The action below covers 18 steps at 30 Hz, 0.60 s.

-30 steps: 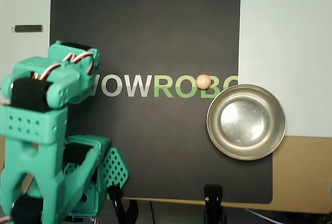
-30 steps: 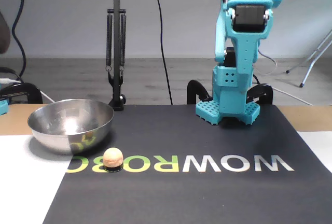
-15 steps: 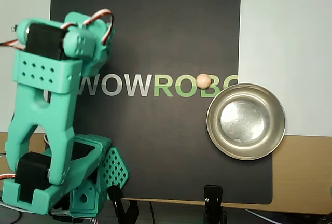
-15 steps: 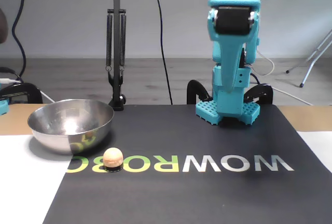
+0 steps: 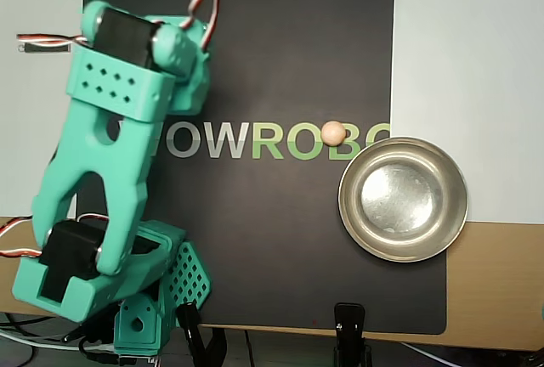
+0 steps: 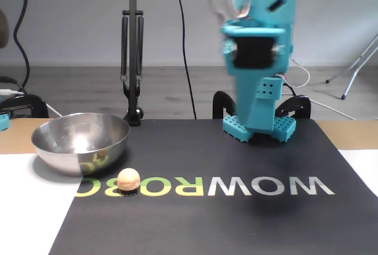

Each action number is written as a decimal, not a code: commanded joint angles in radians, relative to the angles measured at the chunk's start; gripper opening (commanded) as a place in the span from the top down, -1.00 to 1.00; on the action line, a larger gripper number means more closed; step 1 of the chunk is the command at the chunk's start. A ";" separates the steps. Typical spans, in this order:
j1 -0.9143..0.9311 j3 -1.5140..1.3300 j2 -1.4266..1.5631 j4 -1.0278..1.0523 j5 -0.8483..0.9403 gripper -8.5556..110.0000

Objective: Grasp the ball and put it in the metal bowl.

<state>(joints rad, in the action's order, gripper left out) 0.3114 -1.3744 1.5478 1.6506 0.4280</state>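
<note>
Hand not clearly visible in either view: the overhead view shows only the teal arm (image 5: 110, 172) from above, with the wrist end near the top of the black mat (image 5: 280, 44), and the fixed view shows the arm (image 6: 257, 60) blurred and raised over its base, so can't tell if the hand is wide or narrow. It probably carries nothing, since the ball (image 5: 333, 133) sits on the mat on the printed lettering (image 5: 255, 140), well apart from the arm. In the fixed view the ball (image 6: 128, 180) rests just in front of the metal bowl (image 6: 80, 143), near it but outside. In the overhead view the bowl (image 5: 403, 200) looks empty. Task barely begun by my read: approach, grasp, lift and drop into bowl all left to do
</note>
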 commanded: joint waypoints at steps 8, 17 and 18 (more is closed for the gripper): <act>0.023 0.038 0.005 0.005 0.537 0.85; 0.063 0.026 0.002 0.005 0.894 0.85; 0.069 0.026 0.002 0.005 0.919 0.85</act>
<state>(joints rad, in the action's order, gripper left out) 0.3743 -1.3744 1.5463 1.6490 1.2962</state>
